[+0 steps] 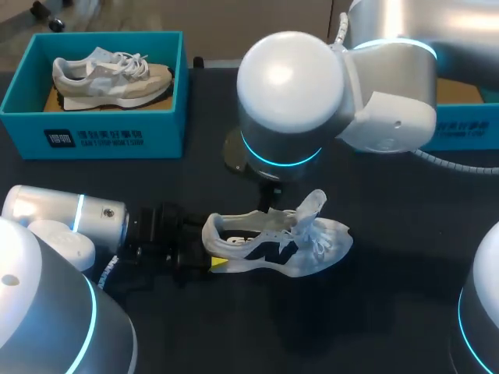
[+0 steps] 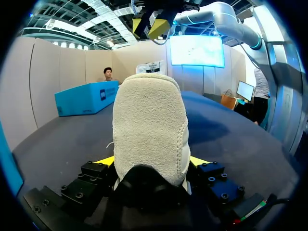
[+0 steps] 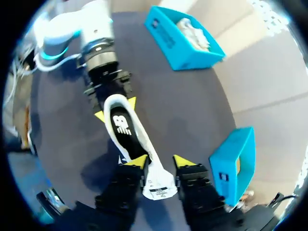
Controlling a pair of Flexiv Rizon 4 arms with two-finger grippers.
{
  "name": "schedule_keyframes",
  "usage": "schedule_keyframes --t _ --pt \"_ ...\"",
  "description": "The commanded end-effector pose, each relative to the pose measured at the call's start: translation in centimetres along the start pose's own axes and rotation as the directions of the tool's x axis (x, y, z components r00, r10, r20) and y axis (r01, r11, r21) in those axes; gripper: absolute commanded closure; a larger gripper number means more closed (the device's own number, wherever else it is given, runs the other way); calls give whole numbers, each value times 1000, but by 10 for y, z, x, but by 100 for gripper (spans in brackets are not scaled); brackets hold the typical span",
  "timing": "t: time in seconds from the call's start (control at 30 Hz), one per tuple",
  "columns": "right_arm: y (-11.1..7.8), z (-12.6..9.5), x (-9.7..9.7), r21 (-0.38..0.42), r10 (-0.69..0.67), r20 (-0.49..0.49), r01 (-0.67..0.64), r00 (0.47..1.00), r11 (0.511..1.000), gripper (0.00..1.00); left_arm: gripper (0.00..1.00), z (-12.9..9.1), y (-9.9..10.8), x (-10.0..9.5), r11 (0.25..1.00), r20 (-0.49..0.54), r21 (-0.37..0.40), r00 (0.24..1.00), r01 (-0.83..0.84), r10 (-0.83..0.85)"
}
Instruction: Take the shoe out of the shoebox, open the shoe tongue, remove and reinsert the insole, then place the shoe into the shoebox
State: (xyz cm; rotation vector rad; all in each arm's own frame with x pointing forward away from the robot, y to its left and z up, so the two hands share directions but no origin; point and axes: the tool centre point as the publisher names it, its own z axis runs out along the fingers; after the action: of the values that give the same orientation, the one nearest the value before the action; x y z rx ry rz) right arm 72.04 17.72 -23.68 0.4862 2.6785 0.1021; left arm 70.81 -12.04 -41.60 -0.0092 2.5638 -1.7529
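The shoe rests on the dark table with its toe toward my right, and the left gripper is clenched on its fuzzy heel from both sides. It looks light, with a soft upper likely to fold under a pull, so I judge the stiffer heel the sound anchor while the floppy tongue is lifted by its free end. That tongue stands raised at the right gripper, and I cannot tell whether that gripper is closed on it or loose.

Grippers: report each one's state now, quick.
Left gripper: shut on the shoe, at its heel.
Right gripper: at the tongue; grip cannot be told.
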Motion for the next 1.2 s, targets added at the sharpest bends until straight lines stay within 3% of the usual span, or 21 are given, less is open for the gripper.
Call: schedule_keyframes --t 0.03,0.1,0.17,0.2,0.23,0.77,1.07,1.2 --pt "-5 3 -3 -148 -553 -74 539 830 829 100 100 1 0 0 1000 -2 -4 1000 0 0" --pt "-3 2 -1 -157 -599 -71 584 798 797 100 100 1 0 0 1000 -2 -4 1000 0 0" --pt "1 1 4 -183 -675 -105 653 730 735 100 100 1 0 0 1000 -2 -4 1000 0 0" --pt "1 1 7 -179 -694 -138 671 707 720 100 100 1 0 0 1000 -2 -4 1000 0 0" --pt "-3 1 8 -125 -698 -201 688 688 715 100 100 1 0 0 1000 -2 -4 1000 0 0" --pt "-3 1 8 -125 -698 -201 688 688 715 100 100 1 0 0 1000 -2 -4 1000 0 0" --pt "4 36 20 -159 -713 -206 696 670 700 100 100 1 0 0 1000 -2 -4 1000 0 0" --pt "5 45 23 -154 -693 -217 677 687 720 100 100 1 0 0 1000 -2 -4 1000 0 0"
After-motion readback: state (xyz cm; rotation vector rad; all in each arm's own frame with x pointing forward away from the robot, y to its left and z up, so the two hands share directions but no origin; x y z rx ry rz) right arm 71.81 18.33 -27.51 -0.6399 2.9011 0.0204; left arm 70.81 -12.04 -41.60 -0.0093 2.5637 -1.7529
